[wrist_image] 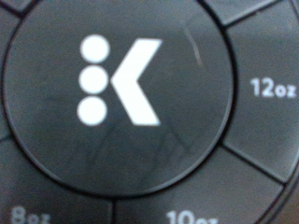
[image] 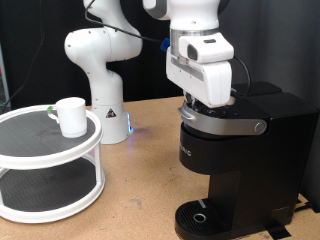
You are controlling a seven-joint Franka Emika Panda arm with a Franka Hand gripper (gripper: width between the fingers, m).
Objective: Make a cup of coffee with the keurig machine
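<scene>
Claw (image: 208,103) sits down on top of the keurig machine (image: 235,150), at the exterior view's right; its fingertips are hidden behind the white hand housing, so you cannot tell whether it is released or clenched; nothing shows between its fingers.

Wrist view is filled by the brew button (wrist_image: 117,89), a round black disc with a white K logo, ringed by size segments marked 12oz (wrist_image: 272,89), 10oz (wrist_image: 192,218) and 8oz (wrist_image: 22,217); camera is very close to the panel, so judge the claw as at or nearly at the buttons; contact itself is not visible.

Keurig machine: matte black, boxy, silver-grey band round the head, round drip tray (image: 205,217) low at the front with no cup on it; looks heavy and rigid, unlikely to shift under a light press; buttons are hard, smooth plastic, so press square on the centre, not the seams; the band is the place to grip for the lid.

Cup (image: 70,116): plain white mug, upright on the upper shelf of the round white stand (image: 50,165) at the exterior view's left, well apart from the machine; glazed ceramic by the look of it, stiff, slippery, breakable; take it across the rim or wall.

Both stand on the brown table (image: 140,185).
</scene>
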